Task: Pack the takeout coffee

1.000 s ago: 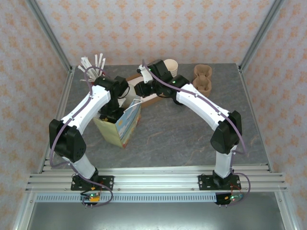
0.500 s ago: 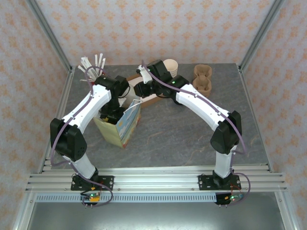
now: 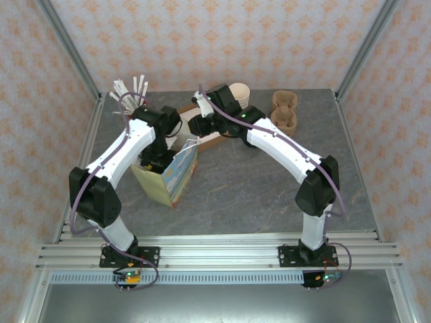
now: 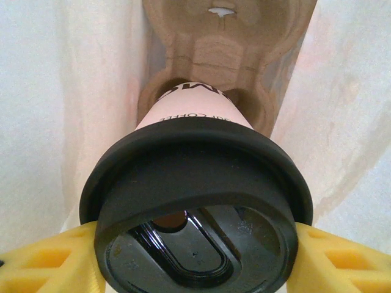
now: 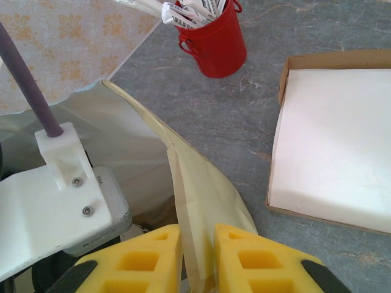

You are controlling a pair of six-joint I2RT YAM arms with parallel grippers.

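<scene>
Barely a twitch since a second ago: both arms hold over the paper bag (image 3: pixel 172 176). The left gripper (image 4: pixel 195 259) is clamped on the coffee cup's lid, inside the bag. The cup's long axis runs straight away from the wrist camera, lid nearest, base in a well of the cardboard carrier (image 4: pixel 227 55). The right gripper (image 5: pixel 197 253) pinches the bag's rim.

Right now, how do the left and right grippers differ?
The left gripper holds the coffee at its lid, inside the bag; the right gripper pinches the bag's rim. Left jaws stand wide apart, right jaws nearly meet. Both have yellow fingers and are shut on something.
</scene>
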